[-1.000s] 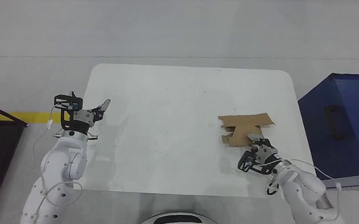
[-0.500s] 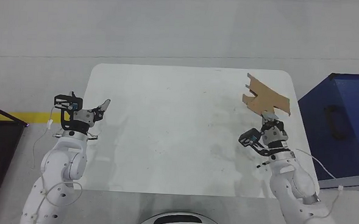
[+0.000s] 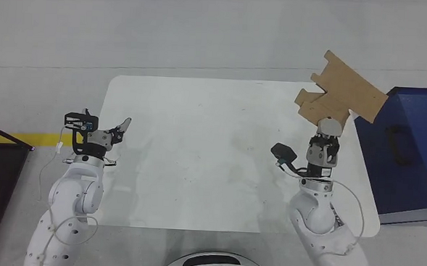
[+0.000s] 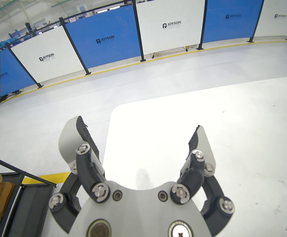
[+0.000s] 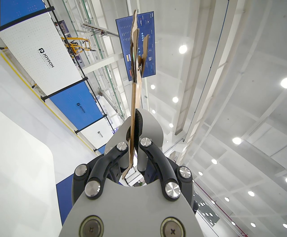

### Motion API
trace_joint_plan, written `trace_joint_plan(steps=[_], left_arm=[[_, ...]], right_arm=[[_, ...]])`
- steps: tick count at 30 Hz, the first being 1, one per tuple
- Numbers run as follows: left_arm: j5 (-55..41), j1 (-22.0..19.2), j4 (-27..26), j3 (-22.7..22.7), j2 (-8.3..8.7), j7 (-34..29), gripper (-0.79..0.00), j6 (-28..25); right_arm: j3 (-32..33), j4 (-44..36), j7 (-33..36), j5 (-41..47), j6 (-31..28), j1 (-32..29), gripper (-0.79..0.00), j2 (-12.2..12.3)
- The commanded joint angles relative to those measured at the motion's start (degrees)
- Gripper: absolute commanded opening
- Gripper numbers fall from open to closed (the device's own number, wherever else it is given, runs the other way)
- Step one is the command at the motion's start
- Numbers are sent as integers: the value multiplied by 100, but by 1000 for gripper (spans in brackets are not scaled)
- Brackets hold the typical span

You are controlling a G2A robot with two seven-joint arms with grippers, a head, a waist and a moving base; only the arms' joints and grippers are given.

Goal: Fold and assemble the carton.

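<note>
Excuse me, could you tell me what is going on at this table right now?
The robot's right gripper is shut on a brown carton and holds it up in the air over the far right corner of the white table. The carton looks largely flat, not yet assembled. The left gripper is open and empty near the table's left edge. A blue bin stands beside the table on the right.
</note>
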Motion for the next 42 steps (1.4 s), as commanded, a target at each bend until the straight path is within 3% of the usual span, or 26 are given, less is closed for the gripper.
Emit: trace_joint_plan(steps=[1, 7, 9, 11, 16, 22, 24, 33, 39, 42], left_arm=[[0, 0, 0, 0, 0, 0, 0, 0], [0, 0, 0, 0, 0, 0, 0, 0], [0, 0, 0, 0, 0, 0, 0, 0], [0, 0, 0, 0, 0, 0, 0, 0], [0, 0, 0, 0, 0, 0, 0, 0], [0, 0, 0, 0, 0, 0, 0, 0], [0, 0, 0, 0, 0, 0, 0, 0], [0, 0, 0, 0, 0, 0, 0, 0], [0, 0, 0, 0, 0, 0, 0, 0], [0, 0, 0, 0, 0, 0, 0, 0]], right_arm=[[-1, 0, -1, -2, 3, 0, -785, 0], [7, 20, -27, -18, -53, 6, -785, 1], [168, 8, -282, -614, -290, 51, -785, 20], [183, -299, -897, -1034, -521, 4, -785, 56], [466, -1142, -2921, -1034, -751, 116, -785, 207], [243, -1634, -4869, -1034, -1701, 632, -785, 325], [52, -1599, -5244, -1034, -2021, 921, -785, 358], [-950, -1073, -4819, -1034, -2668, 1917, -785, 502], [-1086, -829, -3725, -1009, -2378, 1794, -785, 517], [-1086, -829, -3725, -1009, -2378, 1794, -785, 517]])
